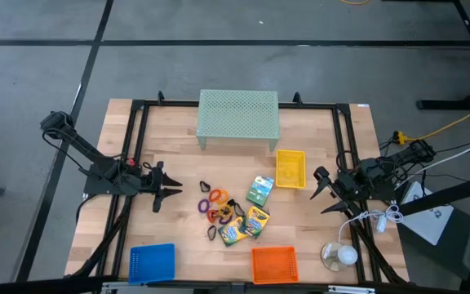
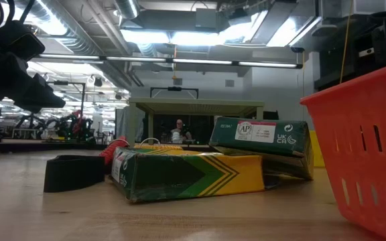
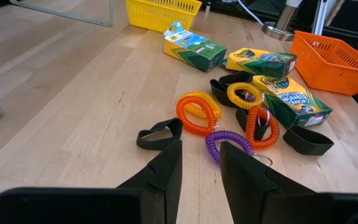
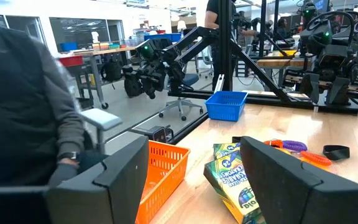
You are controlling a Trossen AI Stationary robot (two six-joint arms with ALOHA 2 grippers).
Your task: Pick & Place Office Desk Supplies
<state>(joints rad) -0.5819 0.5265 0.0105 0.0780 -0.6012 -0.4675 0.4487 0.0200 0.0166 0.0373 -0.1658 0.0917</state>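
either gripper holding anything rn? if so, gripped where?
Nothing held. Left gripper is open and empty, short of the purple ring. Right gripper is open and empty beside the yellow basket.

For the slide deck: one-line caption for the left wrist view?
Left gripper, fingers apart and empty, faces coiled rings, black bands and crayon boxes; orange basket beyond.

- crayon boxes (image 3: pixel 194 50): green and yellow, chevron stripes on the sides
- coil rings: orange (image 3: pixel 198 113), yellow (image 3: pixel 244 95), purple (image 3: pixel 227 142)
- bands (image 3: pixel 159 134): black
- baskets: yellow (image 1: pixel 290 168), orange (image 1: pixel 273 265), blue (image 1: pixel 152 263)
- mesh riser (image 1: pixel 238 117): pale green, perforated
- table (image 1: pixel 170 139): light wood, black frame
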